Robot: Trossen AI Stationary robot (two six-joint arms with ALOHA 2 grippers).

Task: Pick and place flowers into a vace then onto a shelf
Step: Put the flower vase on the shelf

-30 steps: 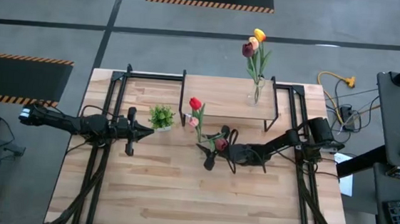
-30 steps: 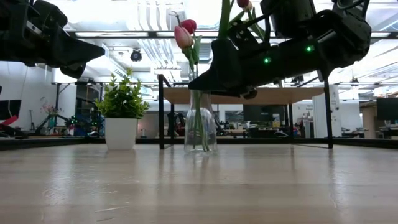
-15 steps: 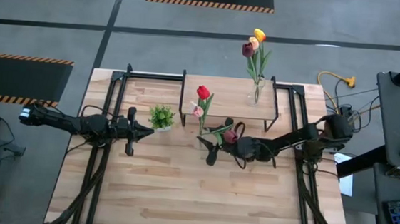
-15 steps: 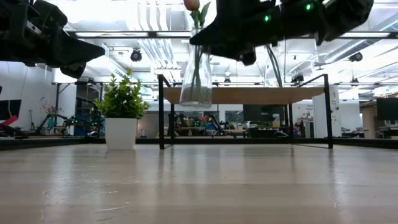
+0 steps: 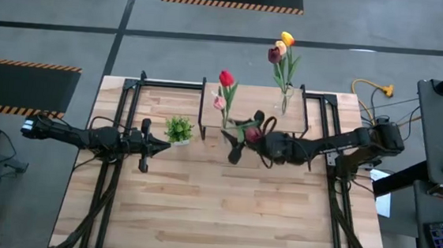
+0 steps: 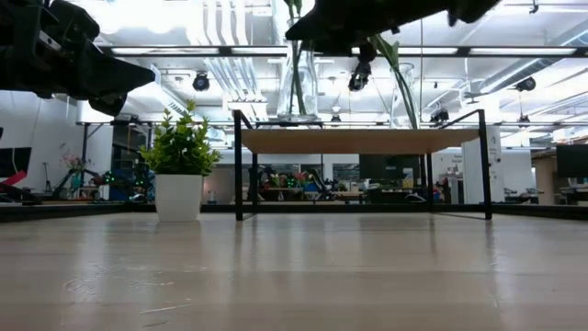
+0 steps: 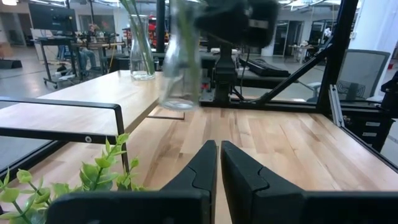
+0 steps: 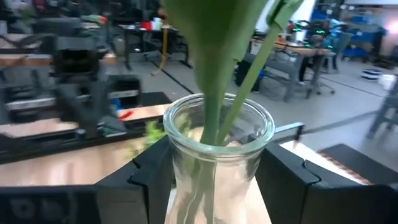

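Observation:
My right gripper (image 5: 237, 141) is shut on a clear glass vase (image 6: 299, 87) that carries a red tulip (image 5: 226, 79) and a pink tulip (image 5: 219, 102). The vase hangs just in front of the left end of the shelf (image 6: 367, 140), its base just above the board's level. A second vase (image 5: 284, 103) with yellow and maroon tulips (image 5: 282, 46) stands on its base on the shelf's far right part. My left gripper (image 7: 216, 168) is shut and waits low over the table's left side, near the potted plant (image 5: 178, 128). My right gripper pinches the vase's neck (image 8: 217, 155), just below the rim (image 8: 217, 109), between its two fingers (image 8: 149, 177). The fingers come level from the table's right side. The vase is upright and lifted clear of the table, and the stems stand up out of its mouth.
The small bushy potted plant (image 6: 181, 165) stands on the table left of the shelf. The shelf's black legs (image 6: 238, 165) frame the space under the board. The table's near half (image 5: 215, 211) is bare wood. Cables and a desk lie beyond the right edge.
My right gripper has risen from table height to above the shelf board's level and moved toward the far edge, staying closed around the vase. The vase with the red and pink tulips has gone with it, lifted clear of the table, and now hangs upright just in front of the shelf's left end.

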